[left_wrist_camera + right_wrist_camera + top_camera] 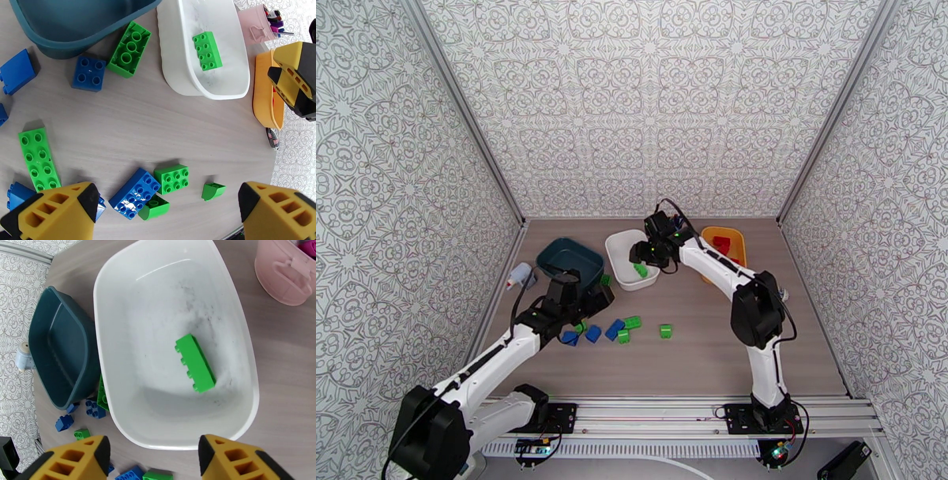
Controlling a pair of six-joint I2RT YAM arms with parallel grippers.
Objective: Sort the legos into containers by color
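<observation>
White tub [158,287] holds one green brick [195,362], right gripper [152,455] spread wide above it! Teal tub [570,259] sits left of it, yellow tub [741,245] right, red bricks [721,242] inside from the top view. Left gripper [166,201], wide too, hovers over loose bricks [171,178] before the white tub; pink cup [256,23] beyond it.

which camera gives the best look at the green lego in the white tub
The right wrist view: the green lego lies large and unobstructed on the floor of the white tub. The left wrist view shows it smaller, studs visible. The top external view shows it as a small green patch.
</observation>
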